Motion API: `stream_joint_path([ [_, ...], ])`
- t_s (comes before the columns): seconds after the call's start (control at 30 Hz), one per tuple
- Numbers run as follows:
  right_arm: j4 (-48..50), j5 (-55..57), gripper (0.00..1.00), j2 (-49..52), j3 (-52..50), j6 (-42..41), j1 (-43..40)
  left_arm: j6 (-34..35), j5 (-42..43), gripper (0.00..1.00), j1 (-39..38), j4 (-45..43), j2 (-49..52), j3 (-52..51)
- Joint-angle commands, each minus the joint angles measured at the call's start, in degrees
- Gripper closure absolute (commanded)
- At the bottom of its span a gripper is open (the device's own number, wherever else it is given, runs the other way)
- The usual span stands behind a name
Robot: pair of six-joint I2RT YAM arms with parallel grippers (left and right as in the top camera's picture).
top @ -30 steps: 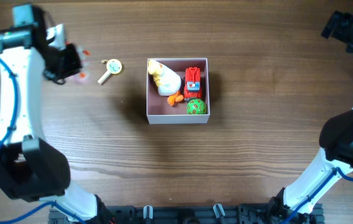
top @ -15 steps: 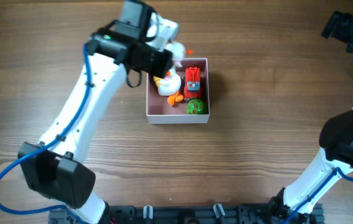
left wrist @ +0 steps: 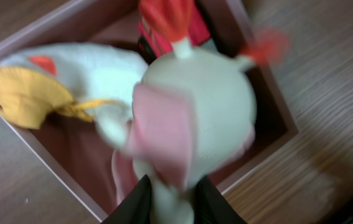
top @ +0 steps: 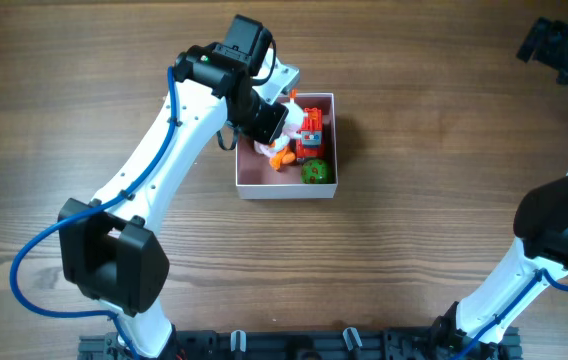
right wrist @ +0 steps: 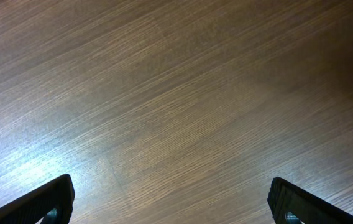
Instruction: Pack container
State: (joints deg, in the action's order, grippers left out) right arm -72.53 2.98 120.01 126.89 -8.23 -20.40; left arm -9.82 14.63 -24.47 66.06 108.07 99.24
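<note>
The container (top: pixel 284 189) is a square white-walled box with a pink inside, at the table's middle. In it lie a white and yellow plush (top: pixel 266 147), a red toy truck (top: pixel 311 125), a green ball (top: pixel 314 172) and an orange piece (top: pixel 282 158). My left gripper (top: pixel 270 120) hovers over the box's back left part, part open, letting go of a pale round plush toy (left wrist: pixel 195 106) with a pink ear and red tips. The left wrist view shows the box floor (left wrist: pixel 71 146) and the white and yellow plush (left wrist: pixel 77 81) below it. My right gripper (right wrist: pixel 173 202) is open over bare wood.
The wooden table (top: pixel 434 230) surrounds the box on all sides. My right arm (top: pixel 564 45) is at the far right back corner. The arm bases stand along the front edge.
My left arm has swung from the table's far left to over the container, carrying the pale plush toy, and has come lower over the box. The right arm has not moved.
</note>
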Motion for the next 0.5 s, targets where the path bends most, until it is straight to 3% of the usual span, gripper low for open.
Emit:
stream_joint_path([
  [0.0, 0.11, -0.48, 0.01, 0.20, 0.11, 0.57, 0.28, -0.94, 0.04, 0.78, -0.02, 2.01, 1.68, -0.04],
  [0.27, 0.11, -0.48, 0.00, 0.20, 0.11, 0.59, 0.28, -0.94, 0.04, 0.73, -0.02, 3.80, 3.45, -0.04],
  [0.3, 0.11, -0.48, 0.00, 0.20, 0.11, 0.57, 0.28, -0.94, 0.00, 0.67, -0.02, 3.85, 3.48, -0.04],
  [0.37, 0.11, -0.48, 0.00, 0.20, 0.11, 0.57, 0.28, -0.94, -0.61, 0.44, -0.02, 3.72, 3.48, -0.04],
  [0.4, 0.11, -0.48, 0.00, 0.20, 0.11, 0.57, 0.28, -0.94, -1.51, 0.41, -0.02, 3.54, 3.48, -0.04],
  [0.47, 0.11, -0.48, 0.00, 0.20, 0.11, 0.57, 0.28, -0.90, -3.87, 0.17, -0.02, 2.64, 3.48, -0.02],
])
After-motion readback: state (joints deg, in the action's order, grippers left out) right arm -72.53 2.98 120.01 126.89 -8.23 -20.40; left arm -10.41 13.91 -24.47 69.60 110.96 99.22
